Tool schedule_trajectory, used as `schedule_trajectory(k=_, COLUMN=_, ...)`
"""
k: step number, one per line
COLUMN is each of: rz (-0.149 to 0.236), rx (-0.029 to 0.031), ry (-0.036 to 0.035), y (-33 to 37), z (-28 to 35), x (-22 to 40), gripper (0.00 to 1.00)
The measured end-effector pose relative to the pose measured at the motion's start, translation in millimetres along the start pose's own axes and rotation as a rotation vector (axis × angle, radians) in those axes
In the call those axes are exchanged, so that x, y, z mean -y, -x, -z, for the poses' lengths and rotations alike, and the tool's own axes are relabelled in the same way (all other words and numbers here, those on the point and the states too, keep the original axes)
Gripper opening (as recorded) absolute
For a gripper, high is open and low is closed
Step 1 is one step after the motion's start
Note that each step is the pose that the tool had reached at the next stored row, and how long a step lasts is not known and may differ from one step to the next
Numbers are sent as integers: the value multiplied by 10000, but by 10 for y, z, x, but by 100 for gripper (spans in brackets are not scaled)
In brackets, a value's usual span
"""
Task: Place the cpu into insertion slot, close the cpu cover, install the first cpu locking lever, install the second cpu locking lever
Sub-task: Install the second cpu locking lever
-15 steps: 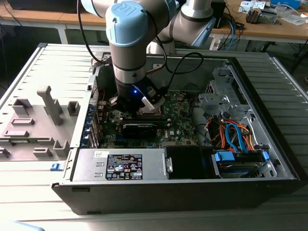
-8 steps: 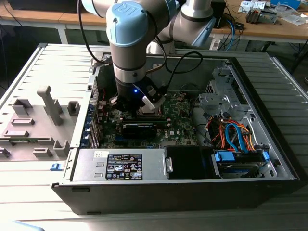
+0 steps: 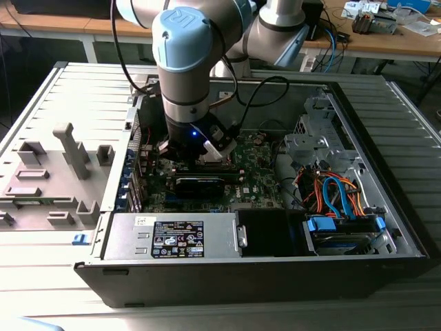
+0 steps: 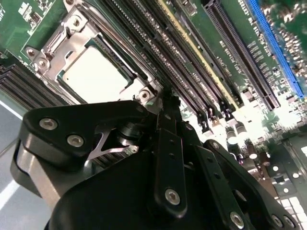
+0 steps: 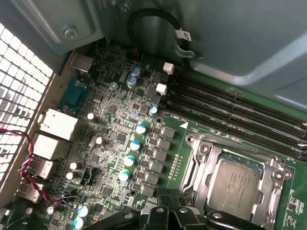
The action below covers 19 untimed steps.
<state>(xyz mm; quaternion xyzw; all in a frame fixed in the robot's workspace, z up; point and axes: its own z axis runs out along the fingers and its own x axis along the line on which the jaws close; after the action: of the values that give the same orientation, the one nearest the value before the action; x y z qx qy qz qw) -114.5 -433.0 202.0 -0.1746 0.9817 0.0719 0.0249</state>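
Note:
The cpu (image 5: 237, 184) lies flat in the insertion slot (image 5: 261, 165), its silvery-grey top facing up. Around it sits the cpu cover (image 5: 201, 151), a metal frame lowered over the chip's edges. In the second wrist view the cpu (image 4: 96, 76) shows through the cover (image 4: 62, 40). My gripper (image 4: 165, 96) is shut, its black fingers pressed together just beside a corner of the socket, and I see nothing held between them. The gripper (image 5: 169, 195) tips stand close to the socket's edge. From outside, the gripper (image 3: 200, 153) hangs low over the green motherboard (image 3: 258, 169).
Long black memory slots (image 5: 230, 108) run beside the socket, and a row of capacitors (image 5: 134, 143) stands on its other side. The case wall (image 5: 230, 33) and a black cable loop (image 5: 151, 21) are close. A power supply (image 3: 172, 238) and coloured cables (image 3: 337, 193) sit in the case.

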Motion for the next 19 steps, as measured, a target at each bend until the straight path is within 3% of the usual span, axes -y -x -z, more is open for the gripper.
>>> schedule_trajectory(k=4, rz=4, rx=-43, ry=-116, y=21, z=64, x=-12, gripper=11)
schedule_trajectory(k=6, rz=7, rx=-89, ry=-235, y=63, z=65, x=-14, gripper=11)
schedule_trajectory(k=8, rz=8, rx=-163, ry=-384, y=144, z=59, x=-15, gripper=11)
schedule_trajectory(k=13, rz=7, rx=-263, ry=-535, y=280, z=46, x=-41, gripper=11)
schedule_trajectory(k=15, rz=7, rx=-319, ry=-623, y=356, z=36, x=-73, gripper=11)
schedule_trajectory(k=19, rz=4, rx=-384, ry=-734, y=454, z=20, x=-139, gripper=11)
